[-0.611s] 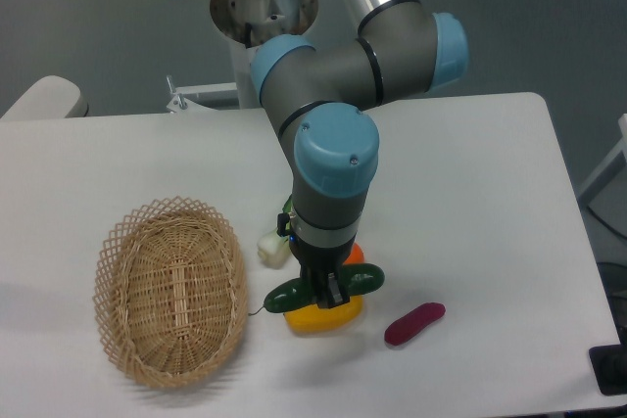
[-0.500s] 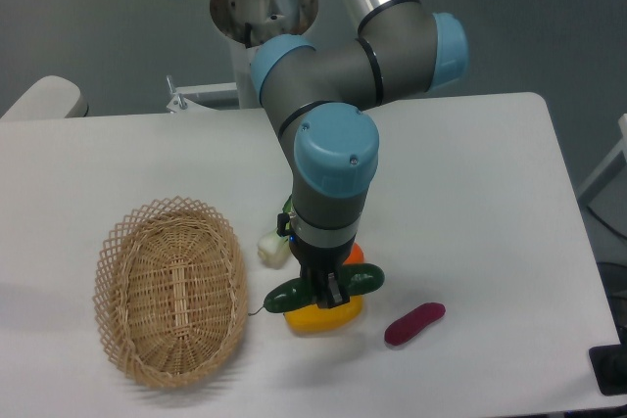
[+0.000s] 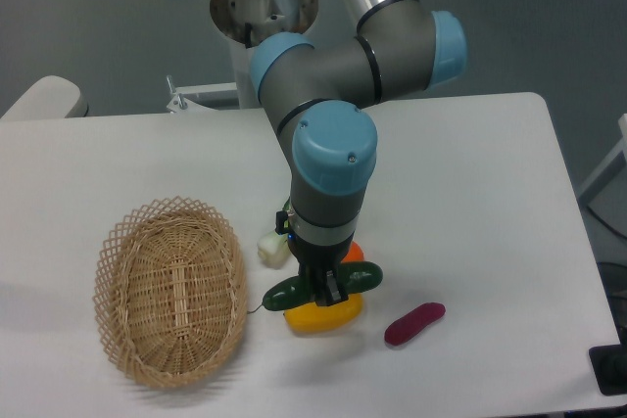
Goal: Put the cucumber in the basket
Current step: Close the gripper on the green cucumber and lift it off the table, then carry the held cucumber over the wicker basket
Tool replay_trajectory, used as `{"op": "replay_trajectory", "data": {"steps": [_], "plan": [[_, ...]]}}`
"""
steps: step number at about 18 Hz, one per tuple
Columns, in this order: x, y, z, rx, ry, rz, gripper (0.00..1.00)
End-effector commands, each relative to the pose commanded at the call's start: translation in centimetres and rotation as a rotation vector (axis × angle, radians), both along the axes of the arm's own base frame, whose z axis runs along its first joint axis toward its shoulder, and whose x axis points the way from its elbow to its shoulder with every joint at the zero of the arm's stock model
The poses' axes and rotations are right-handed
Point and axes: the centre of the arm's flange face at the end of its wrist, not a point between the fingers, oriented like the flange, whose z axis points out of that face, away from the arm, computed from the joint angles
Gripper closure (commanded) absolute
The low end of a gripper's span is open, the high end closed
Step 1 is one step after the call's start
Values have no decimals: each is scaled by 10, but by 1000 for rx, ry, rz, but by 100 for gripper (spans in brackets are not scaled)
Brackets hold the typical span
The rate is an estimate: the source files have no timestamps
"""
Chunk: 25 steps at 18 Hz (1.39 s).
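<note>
So my gripper (image 3: 329, 286) is clamped on the cucumber (image 3: 294, 292) around its middle, fingers pinched across the narrow width. It sits crosswise in my grip, high above the yellow vegetable (image 3: 321, 316), already clear of that one.

The basket (image 3: 172, 290) is off to the left, close by, with its lattice rim standing above the table (image 3: 470, 193).

Best plan, I'd say: swing left, high enough that both cucumber ends clear the rim, and let go low over the middle.
</note>
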Motion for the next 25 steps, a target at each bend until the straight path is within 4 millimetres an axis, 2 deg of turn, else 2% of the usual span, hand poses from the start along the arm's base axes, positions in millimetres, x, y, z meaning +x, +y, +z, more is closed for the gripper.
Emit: {"op": "replay_trajectory", "data": {"steps": [1, 5, 10, 12, 18, 23, 25], "plan": [[11, 8, -2, -3, -1, 6, 73], [40, 20, 1, -7, -12, 90, 73], [90, 20, -27, -75, -79, 340, 74], [111, 14, -36, -104, -103, 456, 74], [167, 33, -55, -146, -129, 741, 74], [207, 53, -72, -117, -127, 808, 74], [216, 56, -82, -104, -126, 809, 74]]}}
